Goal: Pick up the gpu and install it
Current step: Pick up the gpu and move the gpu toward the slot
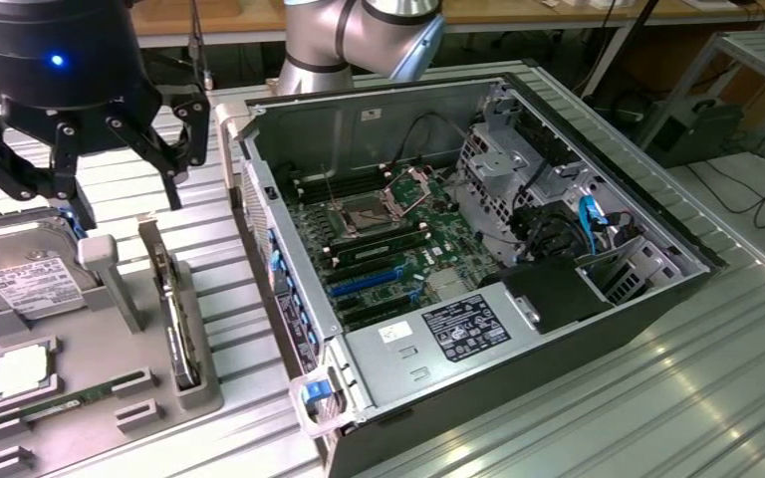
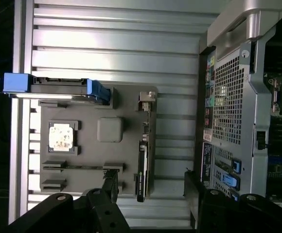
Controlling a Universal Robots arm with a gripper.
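On the ribbed metal table [image 1: 648, 398] we see the open computer case [image 1: 343, 124] lying on its side, its motherboard [image 1: 382, 249] facing up. It takes up the middle and the exterior view's right. Beside it, toward the exterior view's left, sits a grey parts tray [image 1: 91, 349]. The black gripper [image 1: 127, 204] hangs above the far end of that tray, its claw spread wide with nothing between the fingers [image 1: 167, 169] and touching nothing. A silver hard drive [image 1: 24, 279] with a white label lies at the tray's far corner, almost under the gripper. The gpu [image 1: 176, 319] is in the tray, along the side nearest the case. It seems to stand on its long edge in a slot, though the exterior view gives us only its thin profile. In the wrist view the gpu [image 2: 142, 167] shows as a dark strip below the gripper [image 2: 149, 179], in line with the gap between the two fingers. A square processor [image 1: 21, 370] and a narrow green memory stick [image 1: 57, 406] lie at the tray's near end.
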